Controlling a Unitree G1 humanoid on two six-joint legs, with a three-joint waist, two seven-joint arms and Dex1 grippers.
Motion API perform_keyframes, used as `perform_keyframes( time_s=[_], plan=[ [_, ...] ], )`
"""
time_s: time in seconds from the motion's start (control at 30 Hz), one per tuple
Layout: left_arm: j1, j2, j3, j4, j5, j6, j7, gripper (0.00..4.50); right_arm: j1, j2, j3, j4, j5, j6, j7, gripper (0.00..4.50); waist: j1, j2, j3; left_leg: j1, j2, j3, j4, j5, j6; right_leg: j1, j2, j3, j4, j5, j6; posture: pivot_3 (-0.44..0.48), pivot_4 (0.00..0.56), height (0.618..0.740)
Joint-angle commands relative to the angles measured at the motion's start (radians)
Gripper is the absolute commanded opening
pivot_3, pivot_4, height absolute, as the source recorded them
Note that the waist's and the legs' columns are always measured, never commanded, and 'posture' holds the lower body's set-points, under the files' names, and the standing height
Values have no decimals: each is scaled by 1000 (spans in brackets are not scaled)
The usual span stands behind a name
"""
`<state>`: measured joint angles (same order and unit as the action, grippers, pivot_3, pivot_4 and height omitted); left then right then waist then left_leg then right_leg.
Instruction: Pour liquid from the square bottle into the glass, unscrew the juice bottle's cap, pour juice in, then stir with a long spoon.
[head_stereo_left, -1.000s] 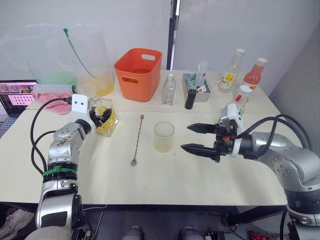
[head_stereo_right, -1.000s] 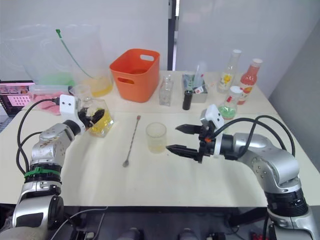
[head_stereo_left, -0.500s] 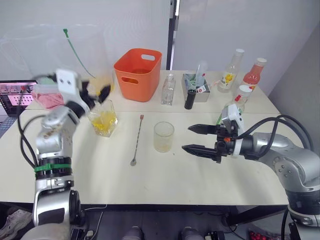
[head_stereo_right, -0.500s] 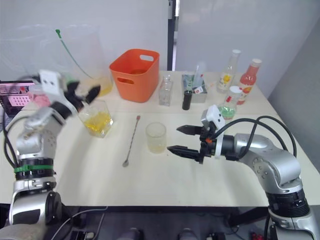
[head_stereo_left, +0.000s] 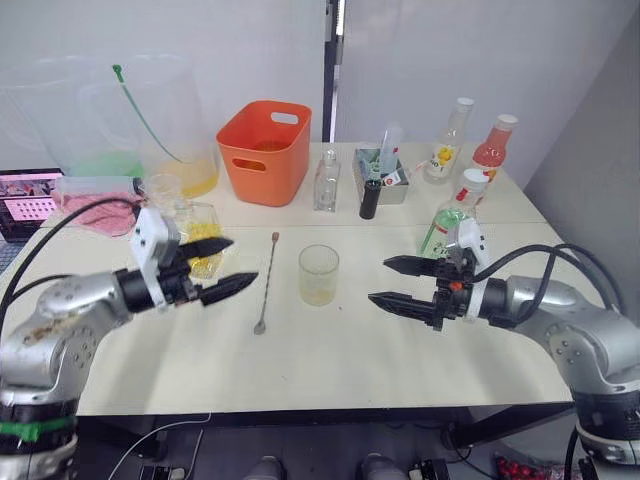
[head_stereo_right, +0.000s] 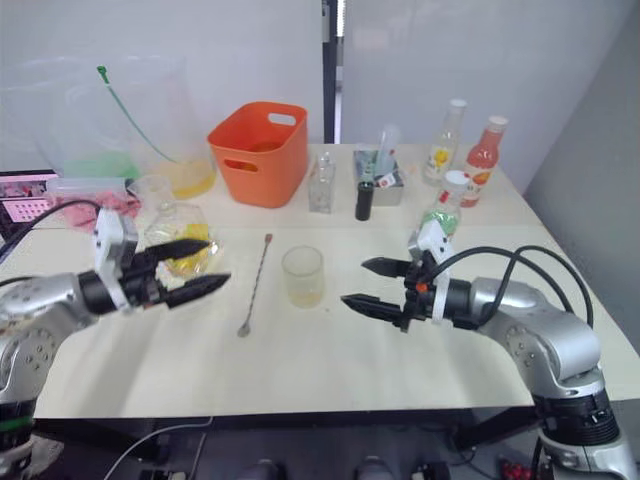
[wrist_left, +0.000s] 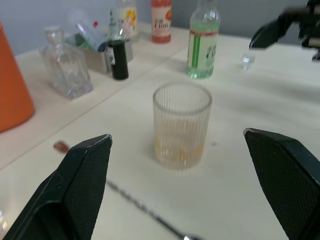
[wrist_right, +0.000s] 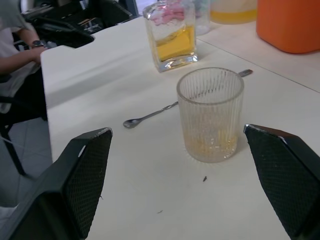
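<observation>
The glass (head_stereo_left: 319, 274) stands mid-table with a little yellow liquid in its bottom. The long spoon (head_stereo_left: 266, 283) lies just left of it. Further left stands the square bottle (head_stereo_left: 200, 236), upright, with yellow contents. My left gripper (head_stereo_left: 243, 261) is open in front of that bottle, fingers pointing at the glass (wrist_left: 182, 125), holding nothing. My right gripper (head_stereo_left: 378, 280) is open on the glass's right, also facing the glass (wrist_right: 211, 115). The juice bottle (head_stereo_left: 443, 218) stands behind the right wrist, its white cap (head_stereo_left: 472, 180) on.
An orange bin (head_stereo_left: 264, 150) and large clear pitchers (head_stereo_left: 150, 120) stand at the back left. A small clear bottle (head_stereo_left: 325, 182), a grey caddy (head_stereo_left: 381, 168), a black vial (head_stereo_left: 369, 198), a yellow-labelled bottle (head_stereo_left: 448, 142) and a pink-red bottle (head_stereo_left: 490, 150) line the back.
My left gripper let go of the square bottle, swung up, then came back in front of it, open toward the glass. The bottle stays upright. The right arm barely moved.
</observation>
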<state>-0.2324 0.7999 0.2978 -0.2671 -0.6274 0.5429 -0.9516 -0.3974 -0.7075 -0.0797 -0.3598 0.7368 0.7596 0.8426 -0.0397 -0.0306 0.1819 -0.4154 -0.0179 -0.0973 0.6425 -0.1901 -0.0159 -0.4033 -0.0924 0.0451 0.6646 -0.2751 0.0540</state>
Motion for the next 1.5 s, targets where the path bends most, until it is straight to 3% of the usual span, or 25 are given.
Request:
perform_keyframes(
  time_s=[0.03,0.2,0.43,0.63,0.77,1.03,1.2,1.5],
  plan=[
    [72,-1,31,5,59,-65,28,4478,58,-12,-46,-36,-43,-74,-6,4500,7,0,0,0,0,0,0,0,0,0,0,0,0,0,0,0,150,740],
    [146,-83,80,88,92,-199,60,4478,160,-2,-68,-49,-90,-130,-36,4500,23,0,0,0,-1,1,0,0,0,1,-1,0,-1,0,0,0,150,740],
    [267,-71,156,325,133,-379,-37,4478,417,62,-243,84,-129,-306,-39,4500,25,0,-1,1,0,2,-1,-1,1,1,-1,0,-2,0,0,0,150,740],
    [269,-54,157,464,171,-512,-86,4478,486,103,-285,199,-179,-437,-29,4500,24,1,-1,10,1,5,-1,0,0,8,-1,1,-3,-1,-1,0,150,740],
    [245,-50,142,448,137,-485,-115,4478,501,127,-295,210,-188,-473,-55,4500,22,1,-1,15,2,6,-4,0,0,14,-1,0,-7,-1,-1,0,150,740],
    [166,-19,106,358,48,-343,-196,4478,499,154,-305,203,-173,-482,-84,4500,23,1,-1,15,2,6,-4,0,0,14,-1,0,-7,-1,-1,0,150,740],
    [118,-2,89,241,-32,-233,-226,4478,415,150,-347,178,-124,-477,-119,4500,18,1,-1,15,2,6,-4,0,0,14,-1,1,-7,-1,-1,0,150,740],
    [82,-48,47,82,-24,-215,-117,4478,183,141,-339,251,-181,-492,-237,4500,17,2,-1,15,2,6,-8,0,0,14,-1,1,-8,-1,-1,0,150,740]
  ],
)
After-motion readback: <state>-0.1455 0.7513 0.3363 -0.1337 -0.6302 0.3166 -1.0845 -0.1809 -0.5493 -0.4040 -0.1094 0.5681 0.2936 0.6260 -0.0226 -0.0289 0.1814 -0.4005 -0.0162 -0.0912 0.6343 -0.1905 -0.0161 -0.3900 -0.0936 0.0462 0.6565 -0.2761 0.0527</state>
